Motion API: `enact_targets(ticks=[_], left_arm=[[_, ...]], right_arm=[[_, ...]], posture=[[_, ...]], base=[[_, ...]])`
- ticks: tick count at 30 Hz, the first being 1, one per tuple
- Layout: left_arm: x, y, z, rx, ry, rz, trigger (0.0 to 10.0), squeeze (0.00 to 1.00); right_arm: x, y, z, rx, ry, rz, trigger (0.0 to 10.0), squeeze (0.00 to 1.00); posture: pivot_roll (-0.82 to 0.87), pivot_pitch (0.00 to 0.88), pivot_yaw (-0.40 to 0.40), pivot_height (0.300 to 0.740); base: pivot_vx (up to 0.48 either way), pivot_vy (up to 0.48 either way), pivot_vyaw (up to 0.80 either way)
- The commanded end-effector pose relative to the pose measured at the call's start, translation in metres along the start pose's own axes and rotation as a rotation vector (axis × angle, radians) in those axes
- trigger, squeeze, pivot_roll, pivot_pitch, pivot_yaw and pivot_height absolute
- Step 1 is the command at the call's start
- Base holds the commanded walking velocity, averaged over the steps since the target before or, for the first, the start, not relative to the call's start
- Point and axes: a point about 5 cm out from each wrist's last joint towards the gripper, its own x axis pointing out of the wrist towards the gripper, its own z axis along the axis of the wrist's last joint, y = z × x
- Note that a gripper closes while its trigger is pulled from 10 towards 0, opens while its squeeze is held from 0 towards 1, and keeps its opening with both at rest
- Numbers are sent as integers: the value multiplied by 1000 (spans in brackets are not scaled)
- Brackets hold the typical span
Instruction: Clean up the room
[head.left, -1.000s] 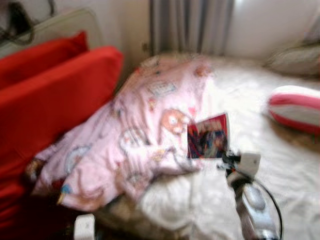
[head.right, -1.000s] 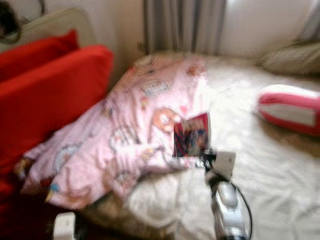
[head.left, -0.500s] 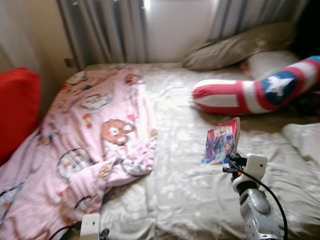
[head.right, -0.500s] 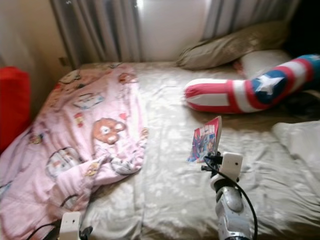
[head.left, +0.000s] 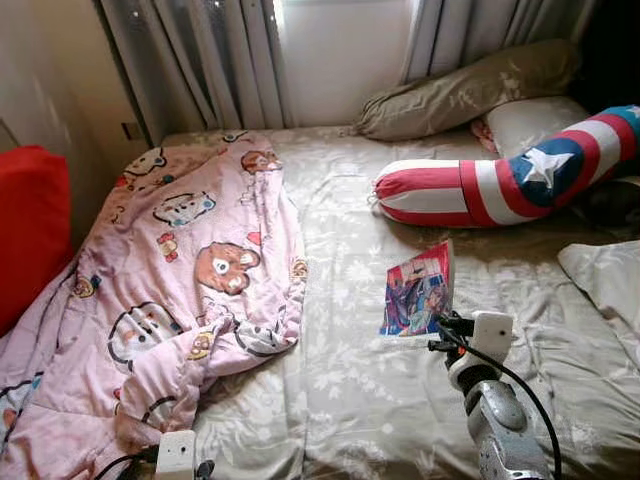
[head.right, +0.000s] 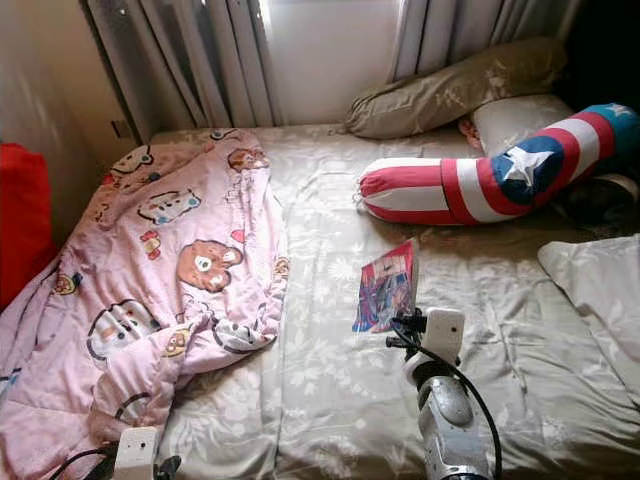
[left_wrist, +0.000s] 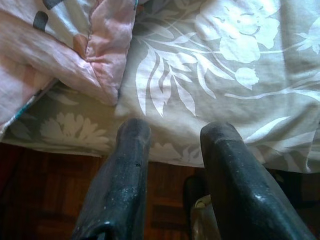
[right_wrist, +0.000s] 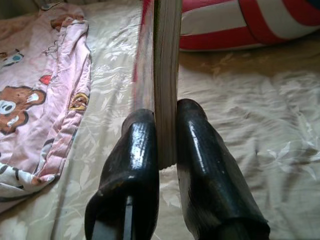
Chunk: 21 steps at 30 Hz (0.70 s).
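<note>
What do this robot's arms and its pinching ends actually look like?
The right arm is a rounded silver shell with a white boxy block at the wrist and a thin black cable looping alongside. The right gripper has two long, glossy black fingers with rounded tips. The left gripper has the same black fingers, duller and speckled with dust.

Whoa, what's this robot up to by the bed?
It is tidying the room. Its right gripper has a colourful comic book pinched upright between its two black fingers, held above the floral bedsheet. The left gripper hangs open and idle at the bed's near edge, beside the rumpled pink cartoon blanket. A red, white and blue star pillow lies further back, near the plain pillows.
</note>
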Motion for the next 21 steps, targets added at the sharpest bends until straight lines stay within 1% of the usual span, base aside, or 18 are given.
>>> enact_targets(ticks=[1, 6, 21], left_arm=[[-2, 1, -6, 17, 31, -4, 10000, 0], [-2, -1, -6, 21, 28, -10, 10000, 0], [-3, 0, -9, 26, 30, -8, 10000, 0]], right_arm=[[2, -1, 9, -30, -34, 5, 10000, 0], [2, -5, 7, -34, -27, -17, 10000, 0], [2, -5, 10, -44, -41, -18, 10000, 0]], posture=[[43, 0, 44, 740], [40, 0, 45, 740], [37, 0, 44, 740]], base=[[0, -307, 0], [0, -319, 0], [0, -343, 0]])
